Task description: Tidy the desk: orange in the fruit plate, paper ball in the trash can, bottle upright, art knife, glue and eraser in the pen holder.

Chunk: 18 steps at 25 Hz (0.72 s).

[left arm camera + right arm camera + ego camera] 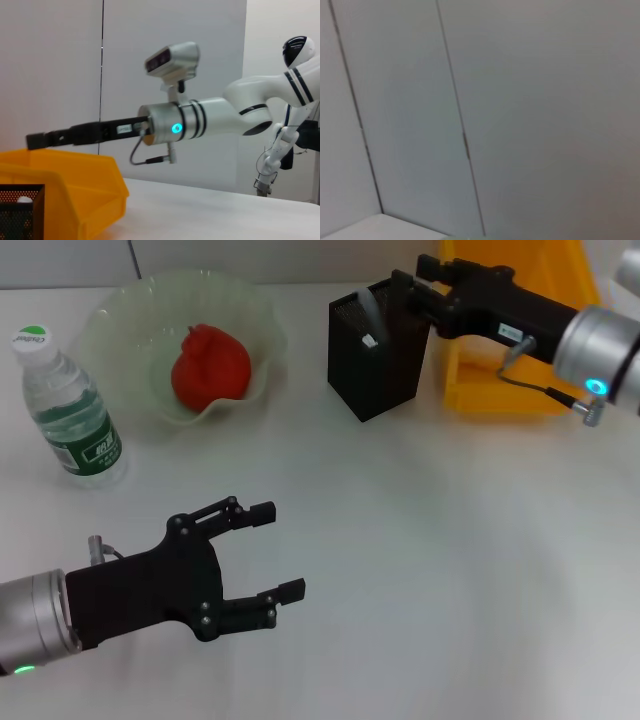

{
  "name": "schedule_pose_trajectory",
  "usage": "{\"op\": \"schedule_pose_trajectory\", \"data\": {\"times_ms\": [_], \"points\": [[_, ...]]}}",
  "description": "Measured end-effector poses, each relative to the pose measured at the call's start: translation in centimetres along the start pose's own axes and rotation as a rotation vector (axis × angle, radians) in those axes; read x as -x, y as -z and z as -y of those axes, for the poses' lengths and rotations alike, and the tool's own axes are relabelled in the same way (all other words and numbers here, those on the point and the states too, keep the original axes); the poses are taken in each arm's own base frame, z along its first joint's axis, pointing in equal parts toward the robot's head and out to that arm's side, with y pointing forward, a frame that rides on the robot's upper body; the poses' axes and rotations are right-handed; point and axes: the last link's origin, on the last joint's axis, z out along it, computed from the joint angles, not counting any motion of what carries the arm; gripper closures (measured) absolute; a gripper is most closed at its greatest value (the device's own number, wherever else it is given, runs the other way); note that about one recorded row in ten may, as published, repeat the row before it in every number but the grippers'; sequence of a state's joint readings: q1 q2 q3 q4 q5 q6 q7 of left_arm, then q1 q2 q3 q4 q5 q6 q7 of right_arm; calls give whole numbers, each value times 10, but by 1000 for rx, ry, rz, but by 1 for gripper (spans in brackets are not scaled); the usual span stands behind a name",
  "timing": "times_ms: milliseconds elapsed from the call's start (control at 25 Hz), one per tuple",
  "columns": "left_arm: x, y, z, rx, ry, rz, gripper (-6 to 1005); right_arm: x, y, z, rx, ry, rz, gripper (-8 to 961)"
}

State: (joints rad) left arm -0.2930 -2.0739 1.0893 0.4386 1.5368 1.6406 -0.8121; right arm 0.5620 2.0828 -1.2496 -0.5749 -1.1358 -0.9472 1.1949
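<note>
At the far right of the surface [420,540], the right gripper [425,280] is positioned over the pen holder [378,355]; its fingers are opening. The trash can [500,380] is partly masked by that arm. The orange [208,368] lies in the fruit plate [120,320]. The bottle [68,408] stands upright. The left gripper [285,552] is held released over open surface.

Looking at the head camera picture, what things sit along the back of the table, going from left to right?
bottle → fruit plate with the orange in it → pen holder → trash can, with the right gripper reaching over the pen holder.
</note>
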Motion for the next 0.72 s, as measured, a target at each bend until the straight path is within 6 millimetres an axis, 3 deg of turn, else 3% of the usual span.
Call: {"op": "schedule_pose_trajectory", "data": {"times_ms": [40, 80, 120, 160, 280, 320, 360, 440, 480, 520, 720], "points": [[0, 1, 1, -7, -1, -3, 158, 5, 15, -3, 28, 5, 43, 639], [0, 1, 1, -7, -1, -3, 158, 5, 15, -3, 28, 5, 43, 618], [0, 1, 1, -12, -2, -4, 158, 10, 35, -12, 86, -2, 94, 596], [0, 2, 1, -16, -3, -4, 158, 10, 35, -12, 86, -2, 94, 575], [1, 2, 2, -22, -2, -1, 158, 5, 78, -31, 215, 2, 139, 510], [1, 2, 1, -21, 0, -1, 158, -6, 108, -38, 278, 27, 114, 488], [1, 2, 1, -21, 0, -1, 158, -6, 108, -38, 278, 27, 114, 448], [2, 3, 2, -26, 6, 2, 158, -32, 148, -47, 359, 96, -4, 369], [2, 3, 2, -26, 6, 2, 158, -32, 148, -47, 359, 96, -4, 330], [2, 3, 2, -26, 6, 2, 158, -52, 170, -53, 392, 99, -88, 290], [2, 4, 2, -21, 25, 11, 158, -79, 191, -66, 415, 78, -128, 112]]}}
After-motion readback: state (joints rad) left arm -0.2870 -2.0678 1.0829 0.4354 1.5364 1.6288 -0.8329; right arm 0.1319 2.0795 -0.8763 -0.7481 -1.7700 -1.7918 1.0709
